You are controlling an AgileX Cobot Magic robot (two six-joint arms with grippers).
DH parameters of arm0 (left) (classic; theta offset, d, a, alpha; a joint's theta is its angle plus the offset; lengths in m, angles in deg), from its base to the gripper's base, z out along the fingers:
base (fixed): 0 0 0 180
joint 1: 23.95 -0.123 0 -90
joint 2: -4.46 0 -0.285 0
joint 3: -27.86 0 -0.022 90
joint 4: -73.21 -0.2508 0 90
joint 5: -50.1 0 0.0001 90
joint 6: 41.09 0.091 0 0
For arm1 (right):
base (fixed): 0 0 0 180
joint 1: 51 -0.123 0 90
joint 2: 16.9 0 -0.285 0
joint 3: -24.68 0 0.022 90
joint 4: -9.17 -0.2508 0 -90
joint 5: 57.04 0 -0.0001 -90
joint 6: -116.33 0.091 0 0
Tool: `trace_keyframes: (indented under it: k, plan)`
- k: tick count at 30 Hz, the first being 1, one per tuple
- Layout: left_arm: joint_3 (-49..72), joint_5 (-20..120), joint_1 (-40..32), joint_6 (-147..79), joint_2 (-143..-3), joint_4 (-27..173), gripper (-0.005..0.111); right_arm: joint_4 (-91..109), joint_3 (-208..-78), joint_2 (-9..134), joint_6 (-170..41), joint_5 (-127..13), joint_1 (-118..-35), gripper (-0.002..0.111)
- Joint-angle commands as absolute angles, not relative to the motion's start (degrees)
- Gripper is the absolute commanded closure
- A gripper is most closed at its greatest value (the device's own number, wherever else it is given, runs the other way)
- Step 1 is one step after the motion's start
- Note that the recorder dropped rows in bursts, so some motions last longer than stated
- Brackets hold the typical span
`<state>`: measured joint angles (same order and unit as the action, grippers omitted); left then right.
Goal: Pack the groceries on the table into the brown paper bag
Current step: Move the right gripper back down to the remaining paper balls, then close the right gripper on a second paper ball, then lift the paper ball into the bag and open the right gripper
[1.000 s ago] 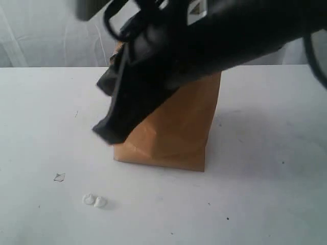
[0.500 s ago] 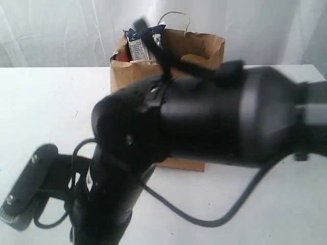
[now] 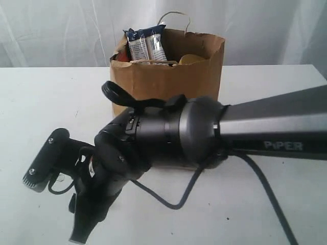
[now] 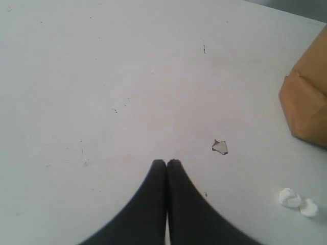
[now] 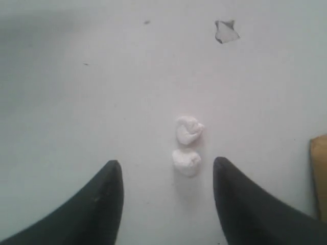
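Brown bag (image 3: pixel 168 81) stands packed on the table (image 3: pixel 41 102), close behind the right arm (image 3: pixel 204 132); a swing could topple it. Just by white lumps (image 5: pixel 188 130), not groceries, the right end effector (image 5: pixel 167 162) gapes; the left end effector (image 4: pixel 166 162) is pinched together.

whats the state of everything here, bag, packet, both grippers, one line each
brown paper bag: upright on the table, top open, loaded
long blue-white packet: standing in the bag, top end poking above the rim
left gripper: shut, empty, above bare table
right gripper: open, holding nothing, two white lumps lying on the table between its fingertips
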<state>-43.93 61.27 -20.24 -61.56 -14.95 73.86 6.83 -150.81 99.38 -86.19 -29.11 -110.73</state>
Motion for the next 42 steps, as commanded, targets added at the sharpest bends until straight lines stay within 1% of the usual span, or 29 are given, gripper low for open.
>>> trace_keyframes:
  k: [1,4,8,9,10,12,14,16,17,21,26,28,31,34,36,40,42]
  plan:
    - [-43.95,61.21,-19.95,-61.72,-14.70,74.49,0.107,7.70,-153.00,103.51,-84.25,-29.33,-108.94,0.058]
    - [-43.95,61.21,-19.95,-61.72,-14.70,74.49,0.107,7.70,-154.29,106.08,-84.25,-30.43,-108.50,0.058]
    - [-43.95,61.21,-19.95,-61.72,-14.70,74.49,0.107,7.49,-154.29,108.41,-83.85,-30.16,-108.07,0.064]
    - [-43.95,61.21,-19.95,-61.72,-14.70,74.49,0.107,7.49,-154.29,108.79,-83.85,-31.07,-108.07,0.067]
    - [-43.95,61.21,-19.95,-61.72,-14.70,74.49,0.107,7.49,-154.29,109.02,-83.85,-31.71,-108.07,0.070]
    - [-43.95,61.21,-19.95,-61.72,-14.70,74.49,0.107,7.49,-154.29,109.55,-83.85,-31.86,-108.07,0.082]
    - [-43.95,61.21,-19.95,-61.72,-14.70,74.49,0.107,7.49,-154.29,109.55,-83.85,-31.33,-108.07,0.098]
    - [-43.95,61.21,-19.95,-61.72,-14.70,74.49,0.107,7.49,-154.33,108.98,-83.85,-30.30,-108.07,0.106]
    - [-43.95,61.21,-19.95,-61.72,-14.70,74.49,0.107,7.49,-154.66,108.60,-83.85,-29.12,-108.07,0.108]
    - [-43.95,61.21,-19.95,-61.72,-14.70,74.49,0.107,7.49,-156.12,105.68,-82.77,-22.43,-108.07,0.108]
    - [-43.95,61.21,-19.95,-61.72,-14.70,74.49,0.107,5.34,-157.75,98.33,-82.66,-15.03,-108.07,0.108]
    - [-43.95,61.21,-19.95,-61.72,-14.70,74.49,0.107,1.57,-158.41,94.06,-82.66,-12.83,-108.07,0.108]
    - [-43.95,61.21,-19.95,-61.72,-14.70,74.49,0.107,-10.73,-158.96,82.70,-82.77,-9.94,-108.07,0.108]
    - [-43.95,61.21,-19.95,-61.72,-14.70,74.49,0.107,-12.16,-158.96,74.29,-82.77,-10.18,-108.07,0.108]
    - [-43.95,61.21,-19.95,-61.72,-14.70,74.49,0.107,-8.09,-158.96,69.52,-82.77,-13.31,-108.07,0.108]
    - [-43.95,61.21,-19.95,-61.72,-14.70,74.49,0.107,17.81,-158.96,62.65,-78.92,-22.57,-107.46,0.108]
    - [-43.95,61.21,-19.95,-61.72,-14.70,74.49,0.107,29.18,-158.96,62.30,-72.10,-22.60,-105.14,0.108]
